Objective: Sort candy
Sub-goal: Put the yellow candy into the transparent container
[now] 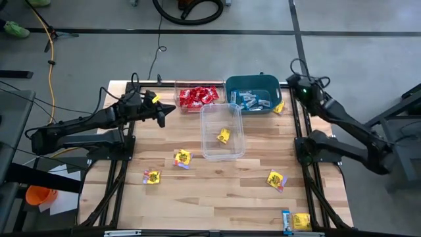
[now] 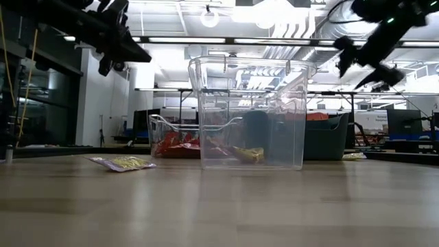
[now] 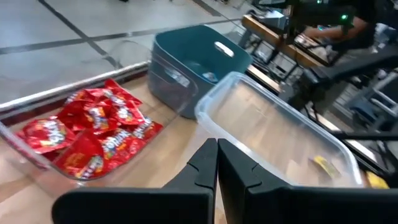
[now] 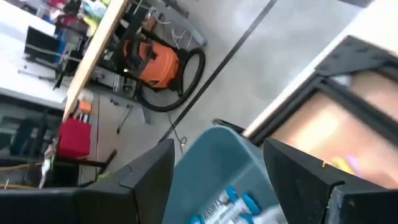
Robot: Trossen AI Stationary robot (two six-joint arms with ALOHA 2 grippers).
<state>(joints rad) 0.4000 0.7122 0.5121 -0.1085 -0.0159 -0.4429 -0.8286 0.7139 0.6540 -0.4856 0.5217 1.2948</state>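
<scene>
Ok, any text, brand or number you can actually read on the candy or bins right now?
None can be read.
Red candy: white lettering on the wrappers, too blurred to read.
Yellow candy: dark print, too small.
Blue candy in the teal bin: too small.
Teal bin, clear tub: no label visible.

Left hand (image 1: 172,108) closed; right hand (image 4: 217,163) spread open.

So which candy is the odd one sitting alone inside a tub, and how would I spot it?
Start at the three containers along the far edge of the wooden table. The clear tub in the middle juts out toward the table's centre. Inside it lies one yellow packet, the only candy in there; the red packets fill the neighbouring clear tub, and the other yellow ones lie loose on the wood.
</scene>
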